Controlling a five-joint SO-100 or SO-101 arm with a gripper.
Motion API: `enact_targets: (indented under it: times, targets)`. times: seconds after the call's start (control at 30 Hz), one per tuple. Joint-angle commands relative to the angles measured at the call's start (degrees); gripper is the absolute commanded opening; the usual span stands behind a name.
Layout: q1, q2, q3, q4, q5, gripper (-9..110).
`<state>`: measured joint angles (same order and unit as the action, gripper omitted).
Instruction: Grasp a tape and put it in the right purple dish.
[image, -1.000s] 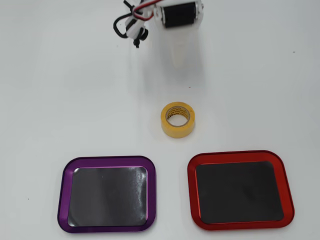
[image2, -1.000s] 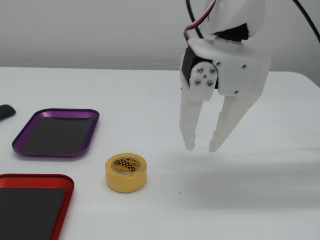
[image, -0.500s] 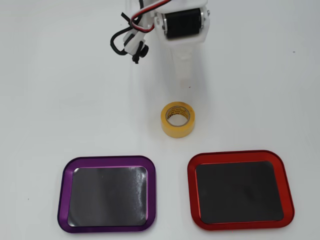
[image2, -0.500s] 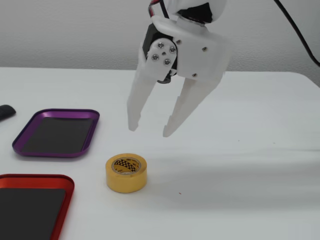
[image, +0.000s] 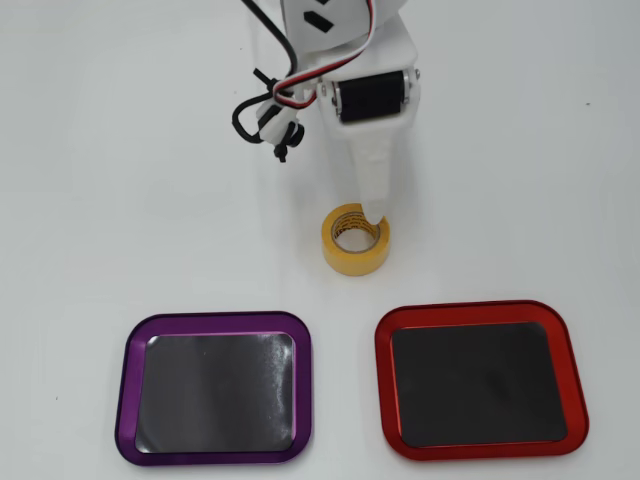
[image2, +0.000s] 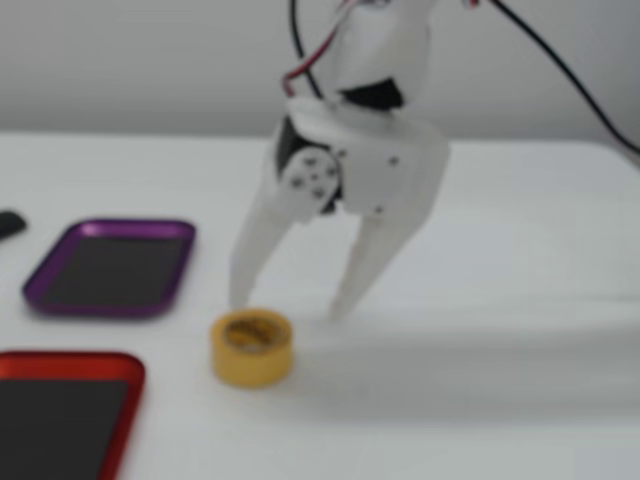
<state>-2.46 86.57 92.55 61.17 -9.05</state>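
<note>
Red tray (image2: 60, 400): nearest the fixed camera, at its 7 o'clock corner, black inside.
Tape (image2: 252, 346): flat on the white table (image2: 500, 400), hole up, at 2 o'clock from the red tray.
Purple dish (image2: 112, 266): at 10 o'clock from the tape in the fixed view, well apart, nothing in it.
My claw (image2: 285, 305): spread open, holding nothing; one fingertip just behind the roll, the other off toward 3 o'clock.
Overhead: my fingertip (image: 373, 212) overlaps the roll's rim (image: 355, 240) at 1 o'clock.

The white table (image: 120, 200) carries the tape (image: 356, 240), the purple dish (image: 215, 388) and a red-rimmed tray (image: 480, 380)
</note>
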Motion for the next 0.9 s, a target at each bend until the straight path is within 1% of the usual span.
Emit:
enact_targets:
  times: [0.0,0.27,0.37,0.57,0.87]
  targets:
    - [0.4,0.3,-0.1,-0.5,-0.4,22]
    - [0.5,0.3,7.1,-7.1,-0.4,20]
    - [0.5,0.3,8.5,-7.8,-0.5,20]
    - [0.6,-1.3,8.0,-8.8,-0.6,20]
    - [0.5,-11.7,5.1,-9.8,-1.7,20]
